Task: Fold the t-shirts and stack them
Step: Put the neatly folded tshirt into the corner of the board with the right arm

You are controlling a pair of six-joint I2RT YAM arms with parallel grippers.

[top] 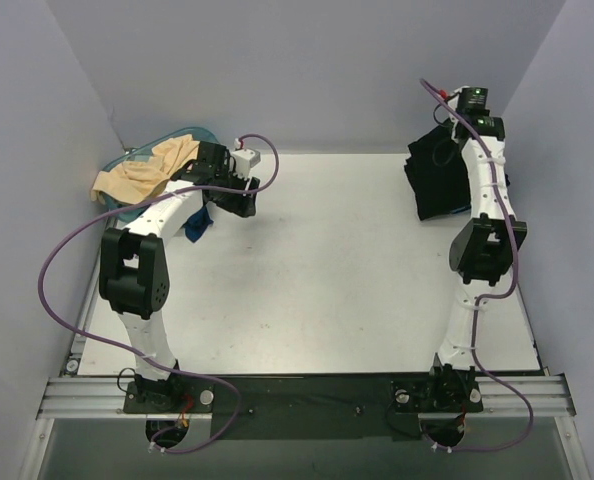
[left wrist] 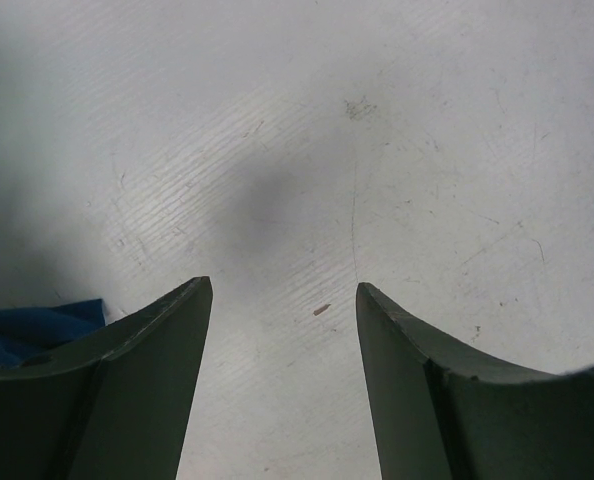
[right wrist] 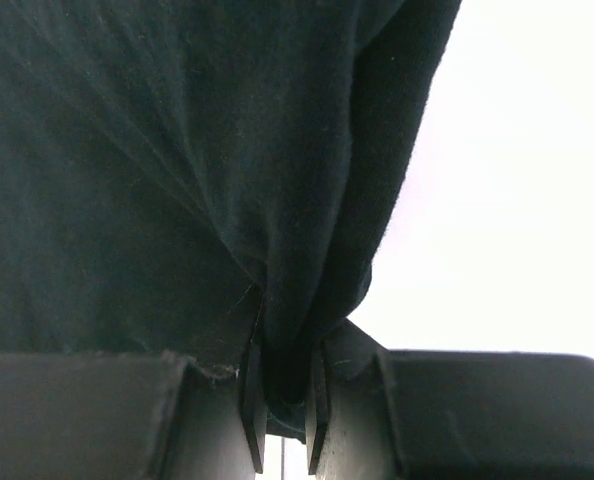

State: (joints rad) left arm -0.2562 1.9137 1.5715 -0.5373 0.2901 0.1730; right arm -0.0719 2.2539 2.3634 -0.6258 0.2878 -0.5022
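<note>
A plain black t-shirt [top: 437, 178] hangs folded at the far right of the table, and it fills the right wrist view [right wrist: 127, 150]. My right gripper [top: 454, 124] is raised there and shut on a fold of it [right wrist: 285, 372]. A beige t-shirt [top: 142, 176] spills over the teal basin [top: 182, 135] at the far left. A dark blue t-shirt [top: 198, 223] lies beside the basin under my left arm, and a corner of it shows in the left wrist view [left wrist: 32, 330]. My left gripper [top: 243, 197] is open and empty over bare table [left wrist: 282, 290].
The white table [top: 317, 270] is walled in by grey panels at the back and both sides. Purple cables loop off both arms. A metal rail [top: 307, 390] with the arm bases runs along the near edge.
</note>
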